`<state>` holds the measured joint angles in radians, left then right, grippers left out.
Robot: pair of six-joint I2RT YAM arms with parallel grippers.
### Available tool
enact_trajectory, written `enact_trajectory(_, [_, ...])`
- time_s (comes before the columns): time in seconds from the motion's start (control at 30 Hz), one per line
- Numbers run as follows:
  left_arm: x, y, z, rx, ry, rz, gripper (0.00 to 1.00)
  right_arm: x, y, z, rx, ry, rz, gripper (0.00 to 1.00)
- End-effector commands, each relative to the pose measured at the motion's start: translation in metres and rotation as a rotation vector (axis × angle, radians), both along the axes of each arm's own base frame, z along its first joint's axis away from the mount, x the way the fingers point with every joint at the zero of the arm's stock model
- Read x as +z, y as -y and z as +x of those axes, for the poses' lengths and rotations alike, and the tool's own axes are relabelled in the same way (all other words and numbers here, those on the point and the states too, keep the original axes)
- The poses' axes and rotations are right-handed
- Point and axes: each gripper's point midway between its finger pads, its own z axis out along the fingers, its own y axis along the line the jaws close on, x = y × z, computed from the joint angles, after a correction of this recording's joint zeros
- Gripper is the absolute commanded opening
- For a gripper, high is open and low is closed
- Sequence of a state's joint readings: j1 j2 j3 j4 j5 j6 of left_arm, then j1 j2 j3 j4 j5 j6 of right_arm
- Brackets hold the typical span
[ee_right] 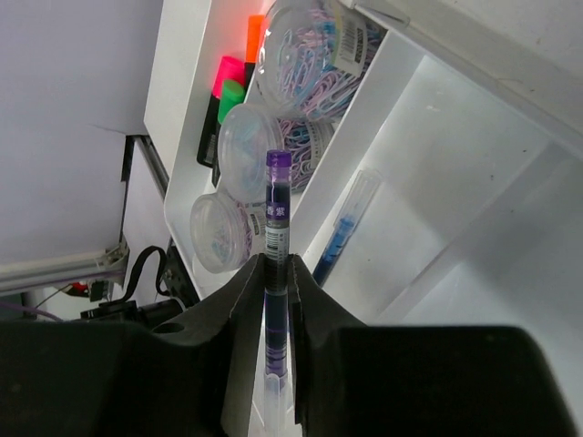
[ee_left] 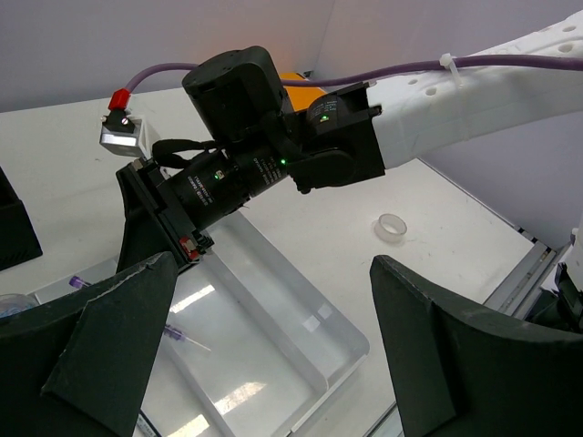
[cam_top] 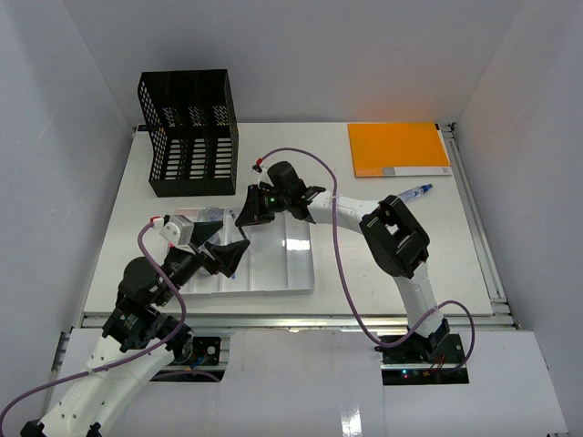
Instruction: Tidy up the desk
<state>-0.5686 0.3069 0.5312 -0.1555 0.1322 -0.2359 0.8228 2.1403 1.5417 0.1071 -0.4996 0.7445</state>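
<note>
White desk (cam_top: 455,246), overhead view: it filled the middle of the frame, its rail along the lower edge.
Tray (cam_top: 273,264), overhead view: white and compartmented, it lay at lower centre of the desk within reach of both arms, and was likely the collecting spot.
File rack (cam_top: 187,132) and orange pad (cam_top: 398,148), overhead view: they sat at upper left and upper right along the far edge, only the pad well apart from the tray.
Stray pen (cam_top: 412,192), overhead view: it lay on the desk just below the pad, apparently not yet sorted.
Right gripper (cam_top: 253,211), overhead view: it reached across to the middle of the tray's upper edge.
Left gripper (cam_top: 230,255), overhead view: it hung over the tray's left side near the other gripper, probably idle.
Left jaws, left wrist view: they were spread wide at the lower corners, gripping nothing, with the tray beneath.
Tape roll (ee_left: 393,227), left wrist view: it sat alone on bare desk right of centre, outside the tray.
Right jaws, right wrist view: they pinched a purple pen (ee_right: 277,196) low on its barrel, so the capped end pointed up-frame over the compartments.
Clip tubs (ee_right: 250,137) and highlighters (ee_right: 226,75), right wrist view: they were packed together in the upper left compartment.
Blue pen (ee_right: 342,232), right wrist view: it lay alone in the long centre compartment, which looked the likely home for the purple pen, like with like.
</note>
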Motion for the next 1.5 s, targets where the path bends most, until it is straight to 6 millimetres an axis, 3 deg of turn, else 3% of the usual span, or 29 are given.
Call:
enact_trajectory(0.0, [0.002,0.002,-0.002,-0.016,0.011,0.004,0.98,0.007,-0.008,0.004,-0.042,0.054,-0.005,0.24])
enact_trajectory(0.2, [0.003,0.002,-0.002,-0.016,0.013,0.001,0.98,-0.008,-0.008,0.002,-0.051,0.065,-0.046,0.29])
enact_trajectory(0.3, [0.002,0.002,-0.002,-0.016,0.012,0.002,0.98,-0.001,-0.008,0.005,-0.039,0.102,-0.039,0.32])
enact_trajectory(0.4, [0.001,0.003,-0.002,-0.021,0.009,0.004,0.98,0.015,-0.007,0.01,-0.024,0.175,-0.032,0.33])
enact_trajectory(0.5, [-0.002,0.007,-0.003,-0.044,0.0,0.011,0.98,0.047,0.003,0.021,-0.007,0.294,-0.008,0.34])
enact_trajectory(0.6, [-0.006,0.012,-0.003,-0.069,-0.021,0.021,0.98,0.086,0.029,0.026,0.133,0.519,0.026,0.4])
enact_trajectory(0.7, [-0.011,0.021,-0.003,-0.112,-0.05,0.032,0.98,0.117,0.068,0.01,0.369,0.708,0.127,0.57])
enact_trajectory(0.8, [-0.016,0.027,-0.003,-0.142,-0.084,0.034,0.98,0.146,0.121,0.009,0.392,0.855,0.131,0.83])
enact_trajectory(0.93, [-0.024,0.032,0.001,-0.144,-0.138,0.012,0.98,0.125,0.179,0.001,0.35,0.895,-0.009,0.97])
enact_trajectory(1.03, [-0.03,0.04,0.0,-0.181,-0.165,-0.009,0.98,0.134,0.234,0.005,0.216,1.006,-0.117,0.9])
enact_trajectory(1.13, [-0.033,0.056,-0.004,-0.269,-0.202,-0.05,0.98,0.12,0.288,0.008,0.065,1.017,-0.219,0.9])
enact_trajectory(1.23, [-0.042,0.084,0.001,-0.376,-0.346,-0.077,0.93,0.109,0.324,-0.016,0.055,0.966,-0.149,0.91])
enact_trajectory(1.27, [-0.059,0.094,0.01,-0.383,-0.445,-0.069,0.91,0.109,0.331,-0.02,0.044,0.961,-0.131,0.92])
enact_trajectory(1.3, [-0.052,0.102,0.011,-0.406,-0.454,-0.07,0.88,0.109,0.342,-0.025,0.02,0.964,-0.113,0.92])
enact_trajectory(1.37, [-0.075,0.13,0.025,-0.414,-0.567,-0.022,0.85,0.109,0.363,-0.026,-0.049,0.97,-0.125,0.93])
enact_trajectory(1.47, [-0.09,0.18,0.024,-0.456,-0.62,0.052,0.84,0.11,0.399,-0.022,-0.183,0.98,-0.168,0.93])
